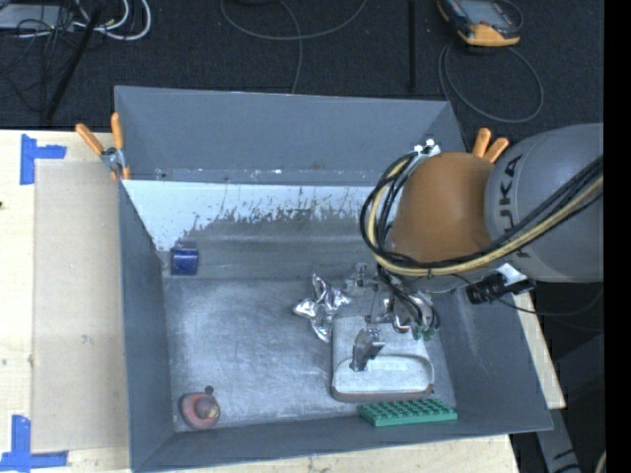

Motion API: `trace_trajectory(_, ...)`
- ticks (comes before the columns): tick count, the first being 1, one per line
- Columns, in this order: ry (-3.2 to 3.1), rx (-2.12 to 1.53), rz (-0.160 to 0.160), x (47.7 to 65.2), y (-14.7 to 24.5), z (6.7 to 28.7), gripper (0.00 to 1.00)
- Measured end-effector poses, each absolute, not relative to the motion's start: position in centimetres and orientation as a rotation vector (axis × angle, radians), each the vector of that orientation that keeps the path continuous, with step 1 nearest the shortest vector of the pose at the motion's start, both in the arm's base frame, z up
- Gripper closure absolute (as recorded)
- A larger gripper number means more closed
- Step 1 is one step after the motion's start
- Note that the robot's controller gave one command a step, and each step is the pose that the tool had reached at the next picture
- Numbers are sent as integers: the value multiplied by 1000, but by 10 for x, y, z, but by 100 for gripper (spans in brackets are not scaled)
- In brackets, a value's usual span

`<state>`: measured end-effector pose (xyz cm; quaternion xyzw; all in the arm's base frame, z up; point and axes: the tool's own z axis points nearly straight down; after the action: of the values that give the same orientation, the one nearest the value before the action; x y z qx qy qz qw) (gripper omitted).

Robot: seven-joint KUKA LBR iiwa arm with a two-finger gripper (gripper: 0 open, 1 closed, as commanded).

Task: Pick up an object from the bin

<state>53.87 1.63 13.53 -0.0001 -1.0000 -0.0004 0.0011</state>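
My gripper (365, 351) hangs below the arm's orange cover in the right half of the bin. Its tip is low over the back part of a pale grey oval dish-like thing (394, 376) that lies near the front right. Whether it touches the dish is unclear. Just left of the gripper lies a crumpled piece of shiny silver foil (321, 304). A flat green studded plate (408, 412) rests right in front of the grey thing, against the bin's front wall.
A small blue block (184, 260) sits at the back left by the wall. A round red and pink thing (200, 410) lies in the front left corner. The arm and its cables cover the bin's right side.
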Motion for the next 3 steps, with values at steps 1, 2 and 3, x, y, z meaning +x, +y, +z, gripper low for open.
trace_trajectory(1, -3135, -155, -3, 572, 41, 79, 0)
trace_trajectory(2, -3141, 112, 2, 622, 89, 73, 0)
trace_trajectory(3, -3143, 88, 3, 624, 97, 73, 0)
